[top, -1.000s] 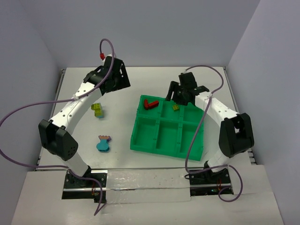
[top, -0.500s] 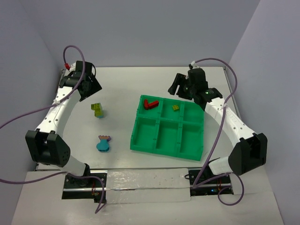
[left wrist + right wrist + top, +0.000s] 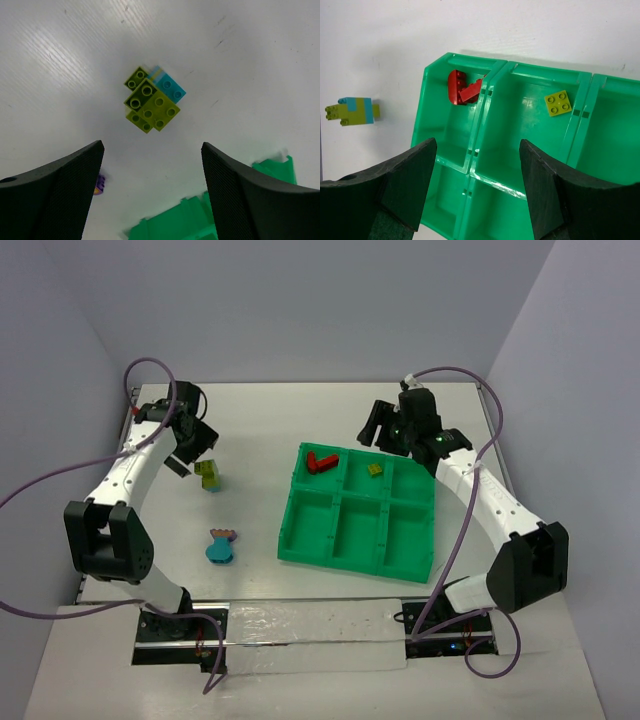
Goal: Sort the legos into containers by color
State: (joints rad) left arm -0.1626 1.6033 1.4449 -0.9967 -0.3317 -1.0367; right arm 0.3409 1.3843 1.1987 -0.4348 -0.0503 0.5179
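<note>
White tabletop (image 3: 60,60) fills the view under my left gripper (image 3: 152,145), whose two fingers (image 3: 60,195) stand wide apart with nothing between them. Straight ahead of the fingertips, centred on the gap and a little beyond it, lies the yellow-green cluster (image 3: 150,102), apart from both fingers and touching neither. It sits cornerwise to me: its flat sides run diagonal to the line between my fingers, and a cyan brick (image 3: 172,90) juts out on its far right side. I judge that a wrist turn is needed before I descend, so that my fingers meet flat sides rather than corners. Beyond my right-hand finger, the near corners of the green tray (image 3: 275,167) show, well apart from the cluster. From above, this cluster (image 3: 210,475) lies just beside my left gripper (image 3: 188,450), while my right gripper (image 3: 385,430) is across the tray (image 3: 285,540), so the left arm is plainly the nearer. My right gripper (image 3: 477,142) hovers over the tray's back row, its fingers likewise apart and holding nothing; below it the red legos (image 3: 462,87) lie in the far-left compartment and a single yellow-green brick (image 3: 557,103) in the far-middle one. A blue and pinkish cluster (image 3: 220,547) waits on the table nearer my base.
</note>
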